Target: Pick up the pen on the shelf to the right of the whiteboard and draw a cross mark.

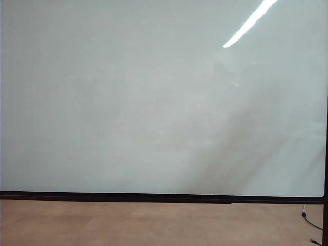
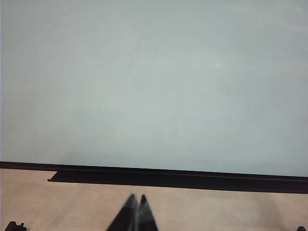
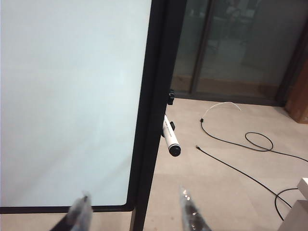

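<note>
The whiteboard [image 1: 154,102] fills the exterior view, a glossy white sheet in a thin black frame; no gripper shows there. In the right wrist view the pen [image 3: 170,136], white with a dark end, sits in a small black holder on the outer side of the board's black side frame [image 3: 154,96]. My right gripper [image 3: 134,198] hangs short of the pen, jaws part open with nothing between them, straddling the frame's lower corner. My left gripper [image 2: 136,198] points at the whiteboard [image 2: 154,82] and its black lower ledge [image 2: 168,177], fingertips pressed together. No cross mark shows on the board.
Black cables [image 3: 240,144] trail over the wooden floor beyond the board's side frame, and dark glass doors [image 3: 231,43] stand behind. A pale box corner [image 3: 301,202] sits at the floor's edge. A cable [image 1: 310,220] lies by the board's lower right corner.
</note>
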`<action>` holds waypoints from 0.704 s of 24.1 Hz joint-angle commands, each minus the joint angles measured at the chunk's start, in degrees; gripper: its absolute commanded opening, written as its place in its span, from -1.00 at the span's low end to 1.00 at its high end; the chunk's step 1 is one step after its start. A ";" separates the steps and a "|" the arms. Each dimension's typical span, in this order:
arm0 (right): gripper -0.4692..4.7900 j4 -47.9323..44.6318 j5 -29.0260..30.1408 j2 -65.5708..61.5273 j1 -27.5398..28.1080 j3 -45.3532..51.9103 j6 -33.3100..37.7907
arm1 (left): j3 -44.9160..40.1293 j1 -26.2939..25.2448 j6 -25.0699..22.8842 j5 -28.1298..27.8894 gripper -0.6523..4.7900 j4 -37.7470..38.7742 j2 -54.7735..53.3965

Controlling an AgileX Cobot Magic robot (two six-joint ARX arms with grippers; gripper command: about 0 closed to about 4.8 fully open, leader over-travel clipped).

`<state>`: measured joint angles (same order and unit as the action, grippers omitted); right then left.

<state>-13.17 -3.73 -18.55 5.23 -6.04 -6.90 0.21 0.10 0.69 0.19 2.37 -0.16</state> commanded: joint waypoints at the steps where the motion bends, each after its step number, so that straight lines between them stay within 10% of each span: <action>1: 0.02 -5.01 3.17 -3.06 2.40 -0.33 -0.20 | 0.15 0.02 -0.24 0.02 -0.78 -0.72 -0.02; 17: 0.14 -30.01 21.90 -24.37 16.44 -0.52 2.47 | 0.17 0.02 -0.24 0.02 -0.78 -0.72 -0.02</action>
<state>-38.20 17.04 -41.39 21.61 -6.22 -4.73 0.21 0.10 0.69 0.16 2.37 -0.16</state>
